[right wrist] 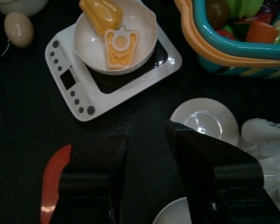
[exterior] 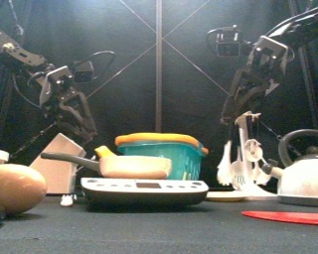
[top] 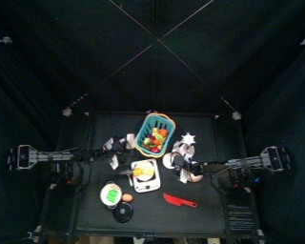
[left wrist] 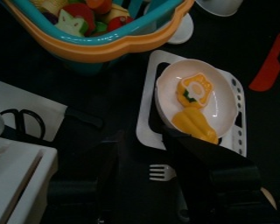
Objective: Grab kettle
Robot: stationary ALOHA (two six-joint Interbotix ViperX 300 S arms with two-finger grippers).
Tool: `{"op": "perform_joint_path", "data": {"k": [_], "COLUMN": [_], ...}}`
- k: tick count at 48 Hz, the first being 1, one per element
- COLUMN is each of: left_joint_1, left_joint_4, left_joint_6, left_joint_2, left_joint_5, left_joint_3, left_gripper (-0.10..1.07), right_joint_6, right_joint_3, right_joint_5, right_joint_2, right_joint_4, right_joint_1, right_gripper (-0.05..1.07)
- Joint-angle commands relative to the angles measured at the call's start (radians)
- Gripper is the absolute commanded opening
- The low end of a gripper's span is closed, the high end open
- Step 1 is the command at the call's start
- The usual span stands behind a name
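The kettle is silver-white with a black handle and stands at the table's right front. In the top view it lies partly under the right arm. My right gripper is open and empty, hanging above the table between a portable cooktop and a white ladle. A pale curved edge by its jaw may be the kettle. My left gripper looks open and empty above a white fork, to the left of the cooktop.
A teal basket of food stands at the back middle. The cooktop carries a frying pan of yellow food. A red knife lies at the front. A pot and a brown egg sit at the left.
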Motion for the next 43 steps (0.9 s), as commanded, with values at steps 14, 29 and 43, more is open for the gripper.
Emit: {"op": "perform_joint_path", "data": {"k": [14, 29, 43], "left_joint_1": [0.000, -0.002, -0.002], "left_joint_4": [-0.002, -0.003, -0.014], "left_joint_6": [0.000, 0.000, -0.002], "left_joint_2": [-0.005, -0.005, -0.005], "left_joint_5": [-0.043, -0.075, -0.077], "left_joint_3": [0.000, 0.006, 0.020], "left_gripper": [0.79, 0.79, 0.79], "right_joint_6": [0.002, -0.002, -0.002], "right_joint_3": [0.015, 0.028, 0.087], "right_joint_5": [0.339, 0.634, 0.627], "right_joint_2": [-0.195, -0.310, -0.272], "right_joint_4": [0.123, 0.201, 0.229], "right_joint_1": [0.080, 0.135, 0.138], "right_gripper": [0.75, 0.75, 0.75]}}
